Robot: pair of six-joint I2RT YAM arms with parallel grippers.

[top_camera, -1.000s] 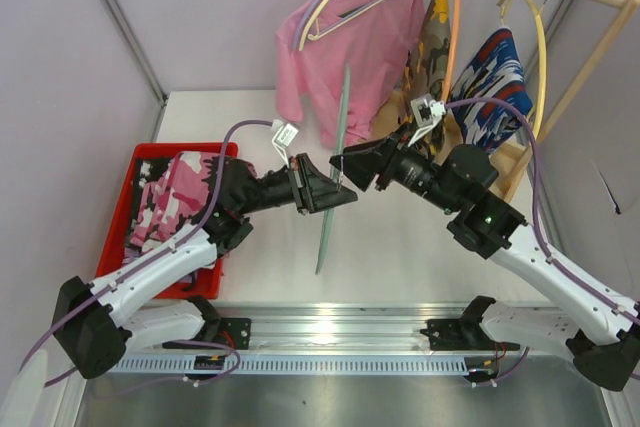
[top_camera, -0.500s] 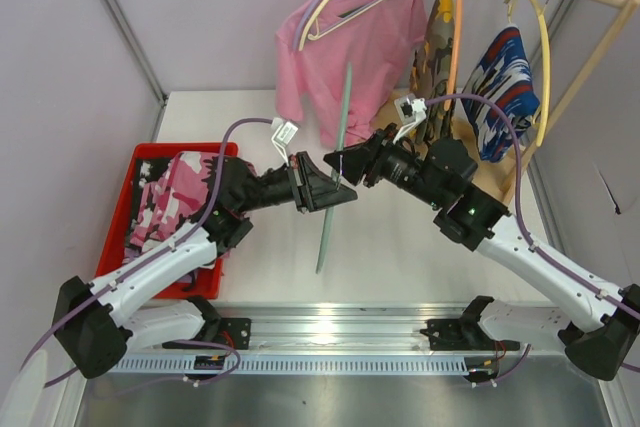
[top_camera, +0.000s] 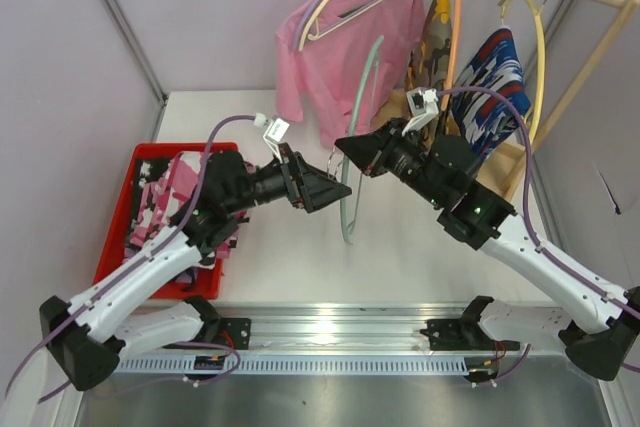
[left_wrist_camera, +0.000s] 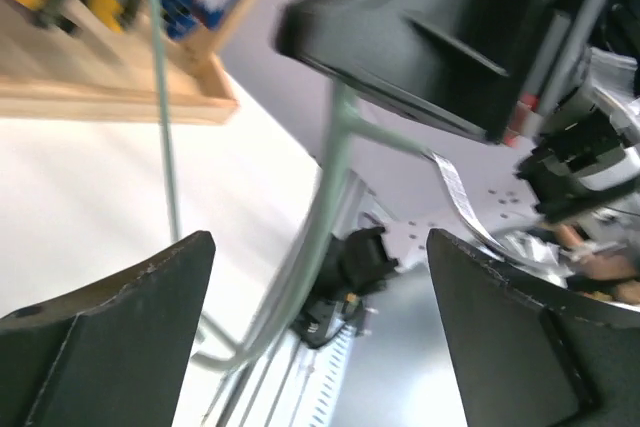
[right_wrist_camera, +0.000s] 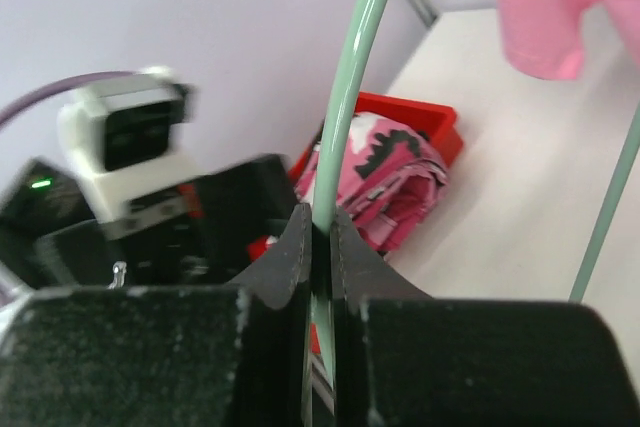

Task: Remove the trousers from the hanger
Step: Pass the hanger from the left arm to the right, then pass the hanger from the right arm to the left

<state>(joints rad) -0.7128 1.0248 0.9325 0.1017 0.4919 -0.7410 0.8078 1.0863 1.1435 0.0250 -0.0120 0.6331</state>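
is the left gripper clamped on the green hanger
No, the left gripper is wide open; the green hanger just passes through its gap.

text: none legible | labels: none | wrist views blurred, perhaps hiding some

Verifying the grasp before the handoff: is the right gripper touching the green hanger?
Touching. In the right wrist view the right gripper is shut on the green hanger, with both fingers flush against its rod and no gap.
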